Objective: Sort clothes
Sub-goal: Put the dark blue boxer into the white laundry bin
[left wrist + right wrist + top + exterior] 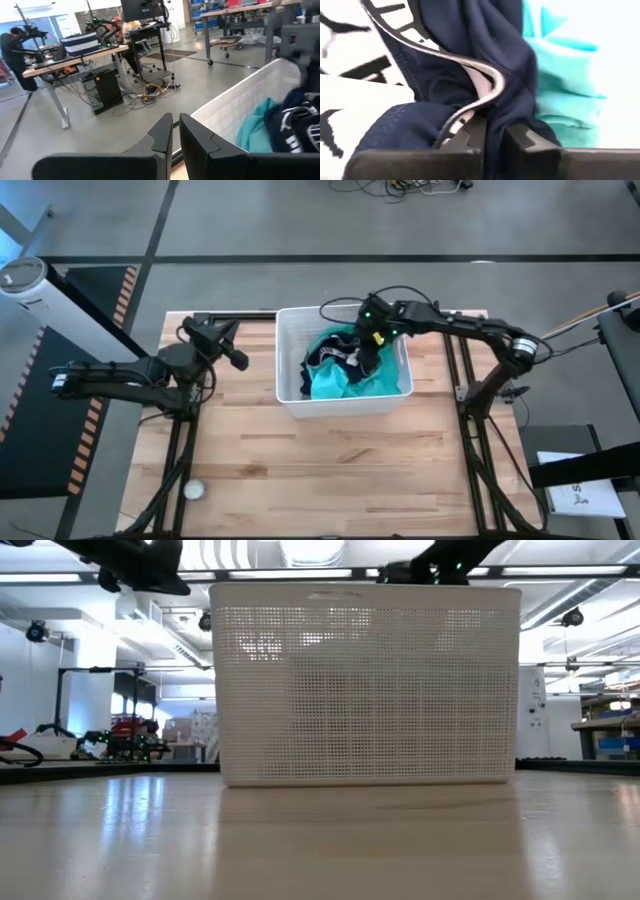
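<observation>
Crumpled soft navy shorts (pixel 485 65) with a lettered white waistband hang lengthwise, pinched by the right gripper (pixel 494 131) beside teal fabric (pixel 565 80); the left gripper (pixel 176 131) is nearly closed, empty.

Ceiling strip lights (pixel 300 552) lit the room brightly; their glare washed the table (pixel 320 840), and the dark garment (pixel 485 75) was blurred.

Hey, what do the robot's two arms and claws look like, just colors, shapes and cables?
Both arms are dark, slim and jointed. The right arm carries small green lights and a yellow spot near its wrist, plus a silvery band at the elbow and loose black cable. The left claw has two flat, black, angular fingers. The right claw looks the same.
</observation>
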`<state>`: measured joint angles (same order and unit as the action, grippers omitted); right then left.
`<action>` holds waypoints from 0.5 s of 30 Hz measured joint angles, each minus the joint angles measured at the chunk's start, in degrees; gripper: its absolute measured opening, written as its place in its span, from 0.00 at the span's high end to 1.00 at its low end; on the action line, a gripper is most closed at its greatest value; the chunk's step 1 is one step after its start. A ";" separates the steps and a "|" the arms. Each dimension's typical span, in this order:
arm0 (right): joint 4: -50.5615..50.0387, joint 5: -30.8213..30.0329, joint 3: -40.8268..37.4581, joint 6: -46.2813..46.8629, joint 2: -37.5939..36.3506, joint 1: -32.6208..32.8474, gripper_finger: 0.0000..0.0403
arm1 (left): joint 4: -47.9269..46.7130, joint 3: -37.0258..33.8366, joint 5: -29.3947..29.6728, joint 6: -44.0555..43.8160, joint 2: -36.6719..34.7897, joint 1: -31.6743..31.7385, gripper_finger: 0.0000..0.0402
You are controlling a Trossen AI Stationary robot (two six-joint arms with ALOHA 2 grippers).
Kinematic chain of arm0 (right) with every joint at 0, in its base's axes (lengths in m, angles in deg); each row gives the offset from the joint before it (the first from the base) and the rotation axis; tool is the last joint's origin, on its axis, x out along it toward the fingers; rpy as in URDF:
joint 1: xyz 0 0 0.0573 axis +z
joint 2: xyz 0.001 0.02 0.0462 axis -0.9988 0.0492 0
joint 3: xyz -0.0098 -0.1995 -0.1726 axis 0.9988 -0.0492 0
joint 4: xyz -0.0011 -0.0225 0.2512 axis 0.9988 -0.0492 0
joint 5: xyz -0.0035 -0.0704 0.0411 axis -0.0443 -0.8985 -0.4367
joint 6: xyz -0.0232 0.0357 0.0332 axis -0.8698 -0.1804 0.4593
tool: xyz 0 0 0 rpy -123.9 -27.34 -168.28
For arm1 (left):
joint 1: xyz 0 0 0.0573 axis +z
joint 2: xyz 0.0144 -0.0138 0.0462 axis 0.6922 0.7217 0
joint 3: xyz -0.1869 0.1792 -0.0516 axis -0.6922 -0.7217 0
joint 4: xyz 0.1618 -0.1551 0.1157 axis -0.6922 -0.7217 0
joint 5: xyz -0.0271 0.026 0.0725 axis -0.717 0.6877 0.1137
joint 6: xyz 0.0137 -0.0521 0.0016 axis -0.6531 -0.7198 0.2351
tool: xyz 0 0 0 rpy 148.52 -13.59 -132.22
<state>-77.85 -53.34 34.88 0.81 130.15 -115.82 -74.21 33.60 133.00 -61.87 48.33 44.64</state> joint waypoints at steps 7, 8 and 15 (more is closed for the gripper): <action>0.19 0.08 4.87 -1.91 -3.77 0.26 0.60 | -0.17 0.00 -0.80 -0.48 0.37 -0.02 0.95; 0.16 0.11 5.57 -2.32 -3.89 0.32 0.56 | -0.09 0.00 -0.78 -0.48 0.39 -0.02 0.95; 3.14 6.79 7.69 -5.43 -2.38 1.10 0.47 | -0.05 0.00 -0.93 -0.67 0.37 -0.02 0.95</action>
<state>-74.71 -46.56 42.57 -4.62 127.77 -114.72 -74.27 33.60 132.07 -62.54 48.70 44.62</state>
